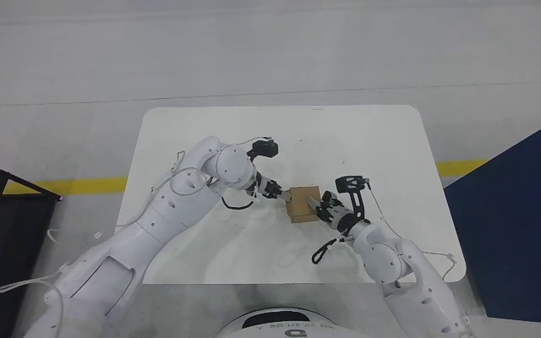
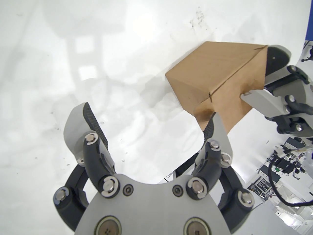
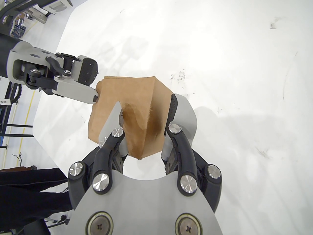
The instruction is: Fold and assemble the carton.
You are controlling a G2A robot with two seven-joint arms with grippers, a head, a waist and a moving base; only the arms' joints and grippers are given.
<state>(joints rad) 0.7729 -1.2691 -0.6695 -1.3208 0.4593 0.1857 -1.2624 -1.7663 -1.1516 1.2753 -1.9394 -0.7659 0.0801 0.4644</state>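
A small brown carton (image 1: 303, 203) stands on the white table (image 1: 363, 144), near its middle, with its panels partly folded into a box shape. My right gripper (image 3: 145, 111) is partly open at the carton (image 3: 132, 94), one finger on each side of a wall at its near end. From the other side, my left gripper (image 2: 151, 123) stands open. One of its fingertips (image 2: 213, 123) touches a lower corner of the carton (image 2: 220, 74) and nothing lies between the fingers. The top view shows the left gripper (image 1: 272, 189) and right gripper (image 1: 325, 207) flanking the box.
Bare tabletop lies all around the carton. The table's rounded front edge (image 1: 296, 283) is close to the robot. A blue panel (image 1: 499, 220) stands off the right side, and a black frame (image 1: 17, 190) off the left.
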